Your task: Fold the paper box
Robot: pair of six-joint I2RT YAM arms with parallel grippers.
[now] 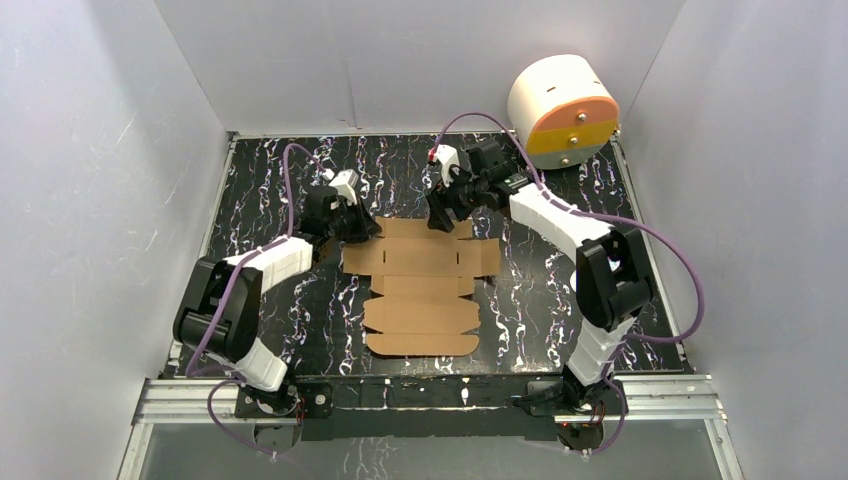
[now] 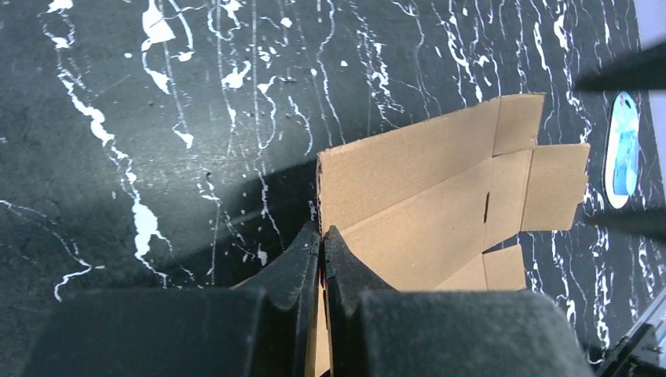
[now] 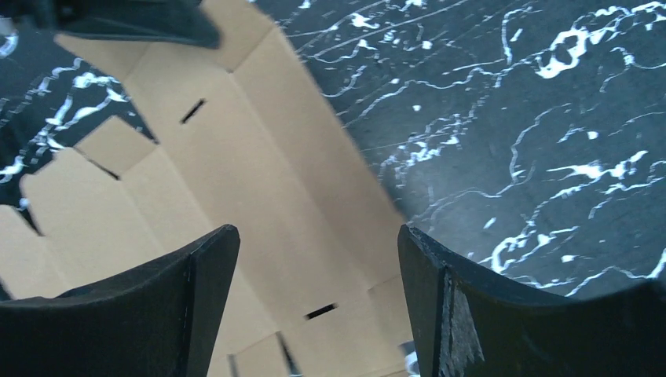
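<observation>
While a die-cut brown paper box [image 1: 420,290] lies mostly flat on the black marbled table [image 1: 540,300], the left gripper [image 1: 356,226] sits at the box's far left corner, pinched closed on a cardboard edge that stands lifted. Over the box's far right corner, the right gripper [image 1: 441,214] hangs with jaws spread wide, holding nothing. Well beyond the box's far right side stands a white cylinder [image 1: 562,108] with an orange-and-yellow face.

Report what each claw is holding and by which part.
Left claw pinches the unfolded cardboard box sheet at its left edge, near the far corner. Right claw stands open over the sheet, holding nothing.
</observation>
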